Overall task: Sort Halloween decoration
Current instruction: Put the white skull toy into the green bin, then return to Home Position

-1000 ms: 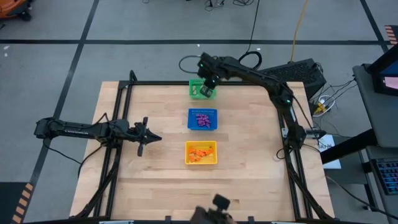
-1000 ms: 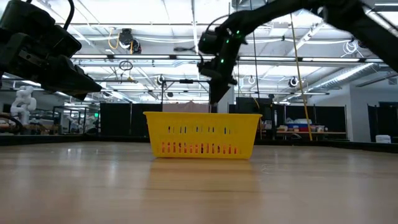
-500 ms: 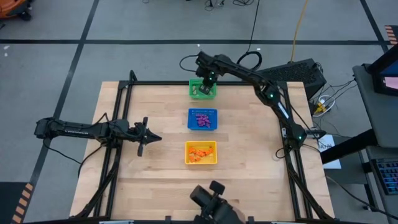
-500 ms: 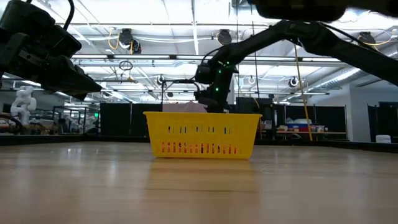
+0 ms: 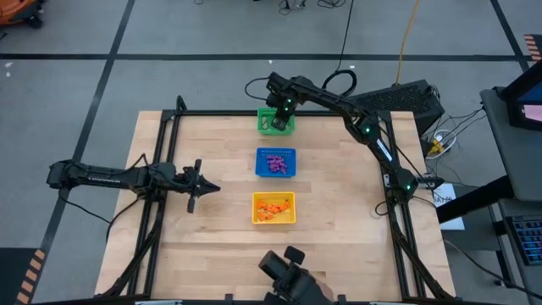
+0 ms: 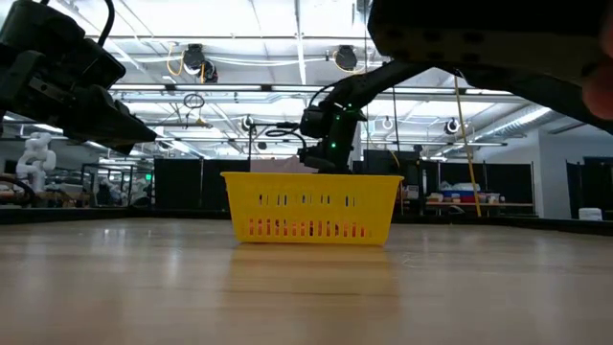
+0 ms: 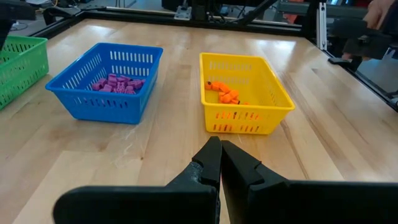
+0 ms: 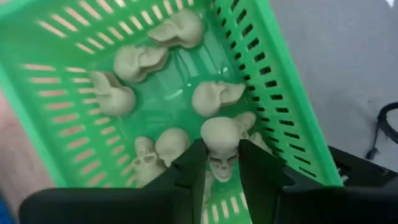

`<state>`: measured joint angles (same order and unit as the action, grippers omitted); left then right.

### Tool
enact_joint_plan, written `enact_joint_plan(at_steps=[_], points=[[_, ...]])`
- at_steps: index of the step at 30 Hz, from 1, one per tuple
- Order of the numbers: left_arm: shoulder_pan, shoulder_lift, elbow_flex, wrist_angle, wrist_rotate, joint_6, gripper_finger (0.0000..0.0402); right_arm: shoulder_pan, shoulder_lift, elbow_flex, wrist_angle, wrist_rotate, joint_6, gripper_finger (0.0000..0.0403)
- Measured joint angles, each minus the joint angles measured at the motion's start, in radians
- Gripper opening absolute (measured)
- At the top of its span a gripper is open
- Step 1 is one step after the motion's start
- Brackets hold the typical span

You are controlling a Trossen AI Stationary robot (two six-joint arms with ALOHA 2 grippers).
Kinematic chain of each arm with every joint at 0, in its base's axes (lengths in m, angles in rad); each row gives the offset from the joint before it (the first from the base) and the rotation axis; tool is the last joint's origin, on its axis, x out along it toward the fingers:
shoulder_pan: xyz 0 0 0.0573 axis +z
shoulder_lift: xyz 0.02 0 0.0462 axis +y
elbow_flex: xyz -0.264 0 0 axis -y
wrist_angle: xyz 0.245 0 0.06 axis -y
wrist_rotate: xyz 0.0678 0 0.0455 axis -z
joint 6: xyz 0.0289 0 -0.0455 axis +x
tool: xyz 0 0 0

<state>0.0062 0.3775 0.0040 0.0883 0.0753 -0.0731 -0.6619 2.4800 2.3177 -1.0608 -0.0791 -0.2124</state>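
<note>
Right gripper (image 8: pixel 222 163) has dropped into the green basket (image 8: pixel 283 106) at the table's far edge since a second ago, fingers easing apart around a pale skull (image 8: pixel 221 144). A grasp looks underway. Left gripper (image 7: pixel 219 163) pressed together, parked left.

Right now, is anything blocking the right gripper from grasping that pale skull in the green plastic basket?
Nothing visible does. The right gripper has the pale skull between its fingers, in the green plastic basket, where other skulls also lie.
</note>
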Motion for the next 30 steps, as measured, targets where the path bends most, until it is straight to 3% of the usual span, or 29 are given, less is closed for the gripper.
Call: enact_joint_plan(at_steps=[10, 15, 19, 25, 30], points=[[0.000, 0.000, 0.000, 0.001, 0.000, 0.001, 0.0011, 0.018, -0.069, 0.000, 0.035, 0.045, 0.014, 0.0160], [0.000, 0.000, 0.000, 0.004, 0.000, 0.001, 0.0011, 0.038, -0.111, 0.000, 0.014, 0.033, 0.015, 0.0172], [0.000, 0.000, 0.003, 0.010, 0.000, 0.001, 0.0011, 0.066, -0.124, 0.000, -0.004, -0.002, -0.009, 0.0129], [0.000, 0.000, 0.005, 0.018, 0.000, 0.002, 0.0011, 0.117, -0.123, 0.000, 0.041, -0.024, -0.006, 0.0013], [0.000, 0.000, 0.006, 0.018, -0.003, 0.033, 0.0011, 0.161, -0.128, 0.000, 0.125, -0.051, 0.029, 0.0004]])
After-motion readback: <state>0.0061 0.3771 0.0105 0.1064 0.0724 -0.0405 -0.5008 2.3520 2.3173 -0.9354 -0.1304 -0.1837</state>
